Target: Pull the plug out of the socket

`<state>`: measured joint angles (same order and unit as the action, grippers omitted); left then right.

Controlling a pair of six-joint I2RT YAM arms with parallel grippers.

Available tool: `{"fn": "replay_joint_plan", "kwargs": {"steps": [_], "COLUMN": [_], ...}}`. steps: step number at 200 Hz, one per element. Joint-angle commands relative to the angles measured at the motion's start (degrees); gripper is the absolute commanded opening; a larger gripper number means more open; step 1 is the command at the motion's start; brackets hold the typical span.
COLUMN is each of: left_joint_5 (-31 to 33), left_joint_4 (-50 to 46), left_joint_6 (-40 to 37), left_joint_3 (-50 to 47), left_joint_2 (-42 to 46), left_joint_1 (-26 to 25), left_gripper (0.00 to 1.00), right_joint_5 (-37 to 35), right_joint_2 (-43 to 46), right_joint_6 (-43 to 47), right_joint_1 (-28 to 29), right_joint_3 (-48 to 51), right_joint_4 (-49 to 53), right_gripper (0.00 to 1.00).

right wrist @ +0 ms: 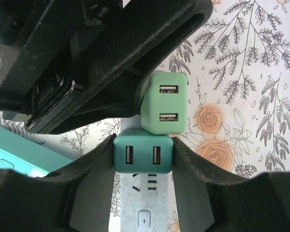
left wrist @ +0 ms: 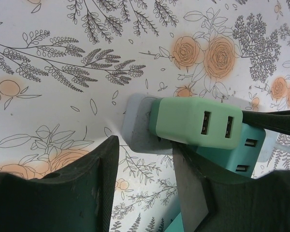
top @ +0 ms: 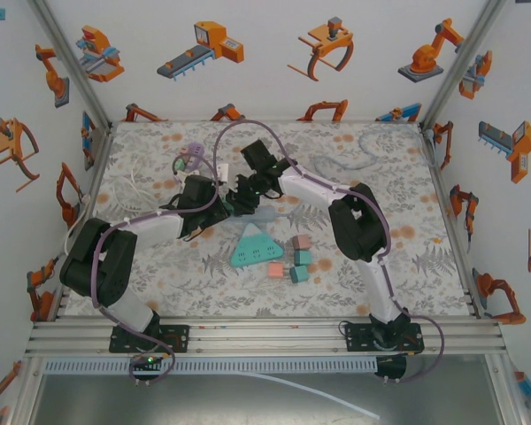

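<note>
The socket is a pale grey power strip [right wrist: 144,203] lying on the floral table, and it is also seen end-on [left wrist: 140,128]. Two plugs sit in it side by side: a teal plug [right wrist: 143,153] and a light green plug [right wrist: 163,102]. My right gripper [right wrist: 143,145] is shut on the teal plug, one pad on each side. My left gripper [left wrist: 146,145] has its tips part open at the strip's end beside the light green plug [left wrist: 198,121]. From above, both grippers meet over the strip [top: 270,214] at mid-table.
A teal triangular socket block [top: 252,248] lies just in front of the grippers. Loose pink and teal plugs [top: 299,258] lie to its right. A purple adapter with white cable [top: 191,159] sits at the back left. Printed walls enclose the table.
</note>
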<state>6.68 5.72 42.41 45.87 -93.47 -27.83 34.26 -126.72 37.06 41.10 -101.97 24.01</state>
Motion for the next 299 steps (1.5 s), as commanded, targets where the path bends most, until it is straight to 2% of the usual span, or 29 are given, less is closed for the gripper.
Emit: {"fn": "replay_joint_plan", "kwargs": {"steps": [1,79,115,149,178,213,244,279,299], "left_joint_5": [8.17,9.03,9.49,9.58,9.58,9.93,9.93,10.02,10.02], "left_joint_4": [-10.28,-11.08,-11.53,-11.34,-11.37,-11.50,-11.45,-11.52,-11.43], "left_joint_6": [-1.32,-0.93,-0.74,-0.41,-0.23,-0.31,-0.23,-0.31,-0.31], "left_joint_3": [-2.76,-2.41,-2.44,-2.33,-2.45,-2.23,-2.18,-2.05,-2.19], "left_joint_2": [-6.46,-6.90,-7.49,-8.30,-8.49,-8.67,-8.66,-8.74,-8.75], "left_joint_1": [0.33,0.33,0.33,0.32,0.33,0.33,0.33,0.33,0.31], "left_gripper": [0.46,0.45,0.45,0.45,0.45,0.45,0.45,0.45,0.45], "right_joint_5": [6.65,5.91,1.20,7.91,-0.14,6.00,-0.47,3.75,-2.03], "right_joint_2": [4.56,5.99,7.75,7.76,7.40,7.84,7.61,8.18,7.65], "right_joint_6": [-3.01,-8.40,-1.43,-6.52,2.19,-3.96,1.59,-4.56,0.46], "right_joint_1": [0.99,0.56,1.19,-0.06,2.12,0.83,2.14,1.27,2.69], "right_joint_3": [-3.21,-3.61,-2.38,-3.28,-4.11,-4.55,-5.56,-5.40,-6.16], "right_joint_4": [-0.83,-3.42,-1.52,-2.89,2.75,-0.01,3.46,0.77,3.82], "right_gripper": [0.07,0.07,0.06,0.05,0.04,0.03,0.02,0.01,0.00]}}
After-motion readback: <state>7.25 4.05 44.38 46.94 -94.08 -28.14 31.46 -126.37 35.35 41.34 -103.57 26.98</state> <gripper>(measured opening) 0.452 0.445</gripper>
